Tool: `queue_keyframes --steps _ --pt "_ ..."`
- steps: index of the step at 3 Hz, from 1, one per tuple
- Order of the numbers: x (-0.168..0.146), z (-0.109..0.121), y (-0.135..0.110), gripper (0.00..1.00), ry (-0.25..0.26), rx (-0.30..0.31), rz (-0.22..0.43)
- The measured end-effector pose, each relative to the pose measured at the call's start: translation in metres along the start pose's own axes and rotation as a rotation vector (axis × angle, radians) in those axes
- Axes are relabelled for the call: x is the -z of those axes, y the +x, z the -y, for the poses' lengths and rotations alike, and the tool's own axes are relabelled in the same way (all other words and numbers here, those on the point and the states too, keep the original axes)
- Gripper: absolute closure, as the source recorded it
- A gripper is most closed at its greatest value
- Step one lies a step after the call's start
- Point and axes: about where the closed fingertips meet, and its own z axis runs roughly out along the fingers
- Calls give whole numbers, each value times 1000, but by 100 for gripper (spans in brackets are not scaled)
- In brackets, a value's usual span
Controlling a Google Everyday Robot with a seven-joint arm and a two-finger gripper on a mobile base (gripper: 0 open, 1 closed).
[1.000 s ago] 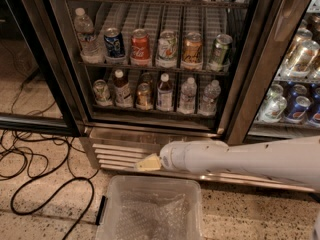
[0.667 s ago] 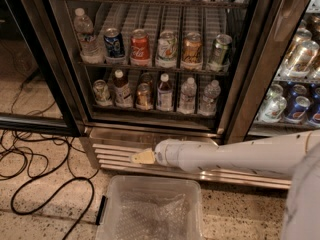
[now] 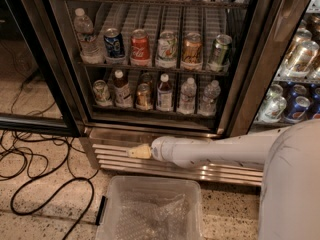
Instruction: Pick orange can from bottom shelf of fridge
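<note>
The fridge (image 3: 250,84) stands open, with its wire racks in view. The orange can (image 3: 144,96) stands upright on the bottom shelf (image 3: 150,112), third from the left. It is between a brown bottle (image 3: 121,89) and a white-capped bottle (image 3: 165,91). A pale silver-green can (image 3: 102,92) stands at the shelf's left end. A gold-orange can (image 3: 191,49) is on the rack above. My gripper (image 3: 139,151) is the cream tip of the white arm reaching in from the right. It hangs low in front of the louvred base (image 3: 115,156), below the orange can and apart from it.
A clear plastic bin (image 3: 150,209) sits on the floor under the arm. Black cables (image 3: 40,184) lie on the floor at left. The open glass door (image 3: 30,119) stands at left. A second fridge with cans (image 3: 295,104) is at right. Two water bottles (image 3: 199,96) stand on the bottom shelf's right.
My arm has reached a little further left along the louvred base. The cans and bottles have not moved.
</note>
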Motion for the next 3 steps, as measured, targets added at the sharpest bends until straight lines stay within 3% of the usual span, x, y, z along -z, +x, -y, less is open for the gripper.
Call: queue_keyframes --steps 1,2,3 --pt "-6 -2 -1 0 8 0 18" --pt "-45 5 -30 0 85 -79 138" --pt "-57 12 -47 0 127 -101 188"
